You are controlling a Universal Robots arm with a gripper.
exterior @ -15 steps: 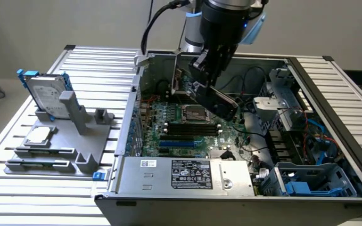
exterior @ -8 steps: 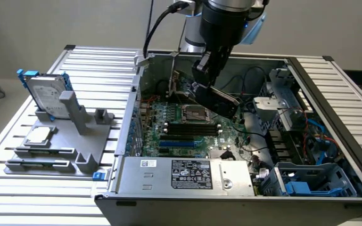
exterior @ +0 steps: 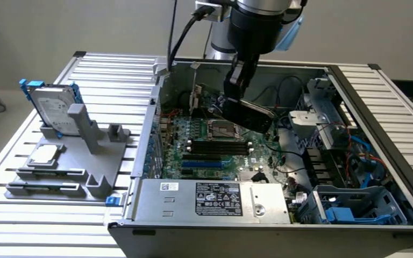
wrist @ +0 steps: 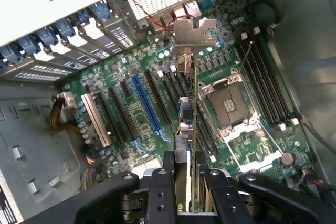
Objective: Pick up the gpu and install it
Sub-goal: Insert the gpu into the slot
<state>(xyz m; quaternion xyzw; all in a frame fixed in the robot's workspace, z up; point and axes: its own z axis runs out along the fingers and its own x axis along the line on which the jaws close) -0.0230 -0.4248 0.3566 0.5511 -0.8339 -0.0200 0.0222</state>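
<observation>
Open case (exterior: 151,134) surrounds gripper (exterior: 236,92) clamping gpu (exterior: 254,116) above motherboard (exterior: 214,155); hard drive (exterior: 52,110) aside.

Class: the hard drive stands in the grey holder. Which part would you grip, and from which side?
Probably the upper end of the hard drive, pinched across its broad flat faces, from above: it stands upright, lower end seated in the grey holder, top free.
</observation>
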